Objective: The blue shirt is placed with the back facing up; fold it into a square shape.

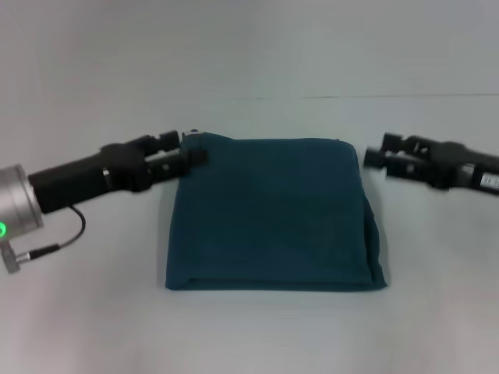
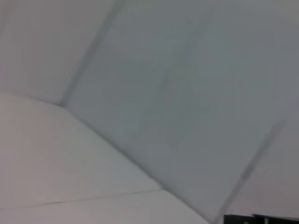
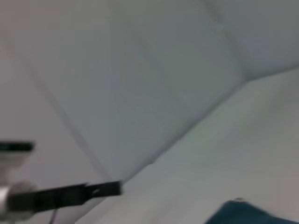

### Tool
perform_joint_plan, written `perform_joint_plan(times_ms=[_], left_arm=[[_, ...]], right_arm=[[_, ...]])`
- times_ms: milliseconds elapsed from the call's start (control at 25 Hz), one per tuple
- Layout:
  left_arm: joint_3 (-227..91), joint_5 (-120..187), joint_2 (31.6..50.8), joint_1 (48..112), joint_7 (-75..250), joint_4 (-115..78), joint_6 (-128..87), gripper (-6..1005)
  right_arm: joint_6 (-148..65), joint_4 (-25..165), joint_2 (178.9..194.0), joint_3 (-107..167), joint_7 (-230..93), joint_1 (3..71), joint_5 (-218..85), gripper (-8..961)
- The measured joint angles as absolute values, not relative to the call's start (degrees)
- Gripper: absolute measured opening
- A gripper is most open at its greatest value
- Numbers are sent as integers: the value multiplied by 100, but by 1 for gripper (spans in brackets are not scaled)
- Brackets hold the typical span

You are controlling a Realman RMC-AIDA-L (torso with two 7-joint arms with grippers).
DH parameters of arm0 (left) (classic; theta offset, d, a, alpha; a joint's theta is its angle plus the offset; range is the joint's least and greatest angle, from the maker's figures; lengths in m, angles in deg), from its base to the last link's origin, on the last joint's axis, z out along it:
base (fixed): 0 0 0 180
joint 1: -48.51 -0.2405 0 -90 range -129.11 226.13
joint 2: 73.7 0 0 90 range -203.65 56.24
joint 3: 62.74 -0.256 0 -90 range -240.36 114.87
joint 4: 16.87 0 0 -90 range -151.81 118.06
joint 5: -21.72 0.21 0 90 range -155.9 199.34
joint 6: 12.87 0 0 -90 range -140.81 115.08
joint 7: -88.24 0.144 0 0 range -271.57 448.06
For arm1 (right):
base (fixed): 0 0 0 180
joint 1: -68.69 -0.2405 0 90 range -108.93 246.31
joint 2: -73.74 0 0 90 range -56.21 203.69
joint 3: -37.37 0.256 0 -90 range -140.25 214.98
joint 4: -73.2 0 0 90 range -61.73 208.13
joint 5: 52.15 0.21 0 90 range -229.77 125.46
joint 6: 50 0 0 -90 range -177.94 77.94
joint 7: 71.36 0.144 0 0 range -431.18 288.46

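- We see the large dark teal-blue soft-fabric shirt (image 1: 274, 214) lying in the centre of the head view on the pale grey table (image 1: 93, 327), already folded into a near-square packet, plain side up; no lettering shows.
- The packet's right edge is uneven: loose layers bulge outward at the lower right of the frame, so the stack is not crisp there.
- The left gripper (image 1: 193, 148) sits at the upper-left corner of the packet. Its black fingers are open above a small raised peak of cloth there. It is not pinched on that corner.
- The right gripper (image 1: 373, 158) hangs just beside the upper-right corner, apart from the cloth. Its two prongs look spread, with nothing between them.
- The left wrist view shows only blurred grey surfaces; no cloth is visible. The right wrist view catches a sliver of the teal fabric (image 3: 247, 213) at the bottom right, and a dark arm part at the lower left.
- Risk, as we judge it: if the left gripper pinches the corner and draws away, the top layer drags and the fold opens at the upper left.
- Risk: a sideways pull shifts the whole light packet on the smooth table, skewing the square.
- Risk: the right gripper, this close, could snag the bulging right edge if it sweeps inward low, spilling the loose layers.
- Risk: a raised corner peak may stay rumpled.
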State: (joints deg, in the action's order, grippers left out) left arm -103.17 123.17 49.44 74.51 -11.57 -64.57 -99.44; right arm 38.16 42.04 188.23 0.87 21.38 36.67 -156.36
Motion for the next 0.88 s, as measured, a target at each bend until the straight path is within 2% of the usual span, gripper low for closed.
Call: perform_joint_plan(times_ms=[80,280,400,600,880], left_arm=[[-10295,12315,4975,7356,-892,-6461,-10354,794],[-10078,12252,5036,7094,-362,-6453,-11087,852],[-9932,12281,5038,6945,-46,-6431,-11492,886],[-9874,12473,5042,6719,562,-6427,-11920,878],[-9884,12962,5049,6722,697,-6423,-11955,876]], right_arm=[[4201,4198,18908,51,1613,3725,-15701,925],[4669,4191,19076,18,1072,3896,-15947,915],[4874,4178,19093,-8,1008,3960,-16289,915],[5141,4130,19108,-28,800,4098,-16550,914],[5215,4128,19101,-31,741,4159,-16812,914]])
